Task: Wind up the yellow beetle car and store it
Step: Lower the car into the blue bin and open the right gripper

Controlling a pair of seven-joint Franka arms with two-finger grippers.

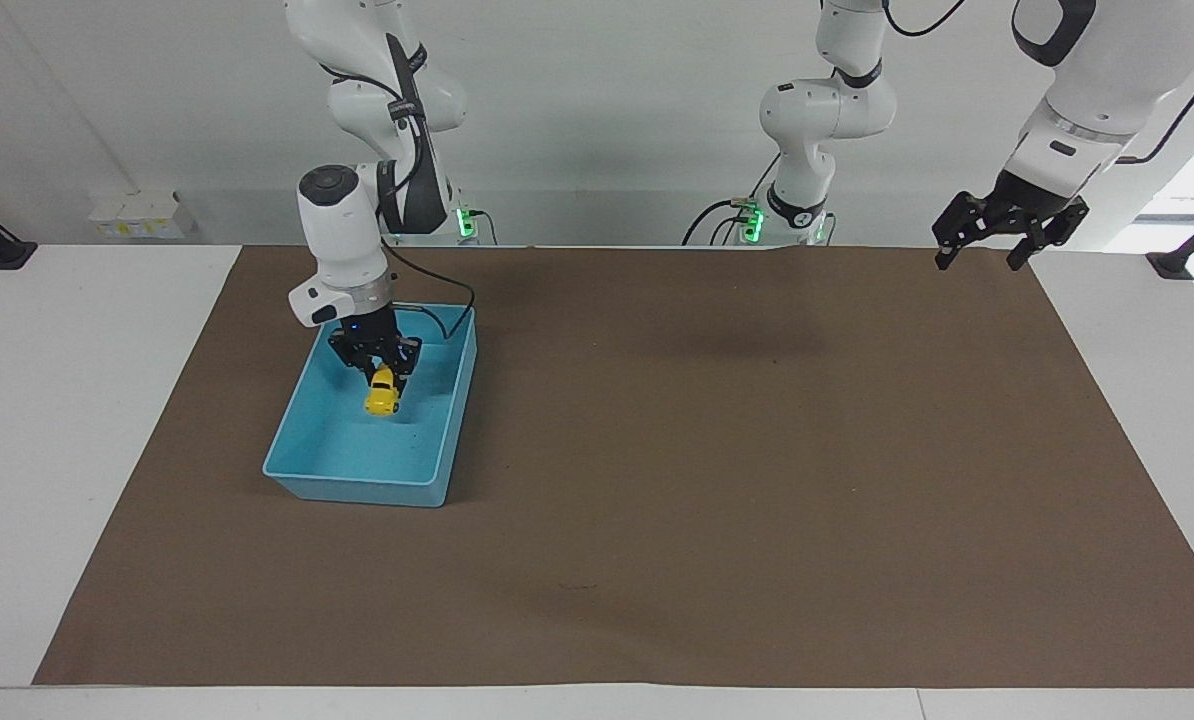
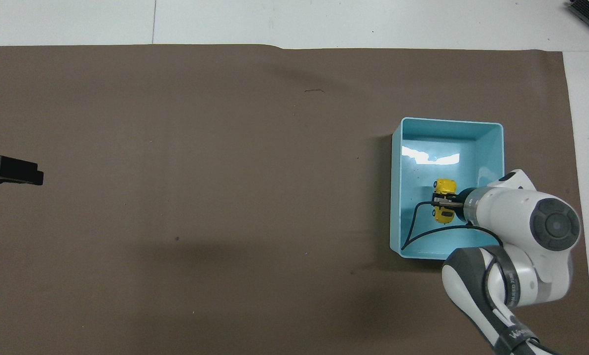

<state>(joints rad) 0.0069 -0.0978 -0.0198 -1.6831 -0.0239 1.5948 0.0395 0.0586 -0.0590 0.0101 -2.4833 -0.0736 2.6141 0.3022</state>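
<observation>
The yellow beetle car (image 1: 382, 391) hangs pinched in the right gripper (image 1: 378, 371), seemingly over the bin (image 1: 357, 480).

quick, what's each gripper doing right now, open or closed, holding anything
Right gripper: shut on the yellow car, inside the blue bin.
Left gripper: open, empty, waiting above the table's edge.

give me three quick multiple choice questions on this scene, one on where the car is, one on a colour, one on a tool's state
1. Where is the yellow beetle car?
A. on the brown mat
B. over the inside of the bin
C. under the left tool

2. What colour is the bin?
A. light blue
B. red
C. white

3. How is the right tool?
A. open and empty
B. out of view
C. shut on the car

Key: 1 B, the car hangs inside the bin's rim; 2 A, its walls are light blue; 3 C, its tips pinch the car.
</observation>
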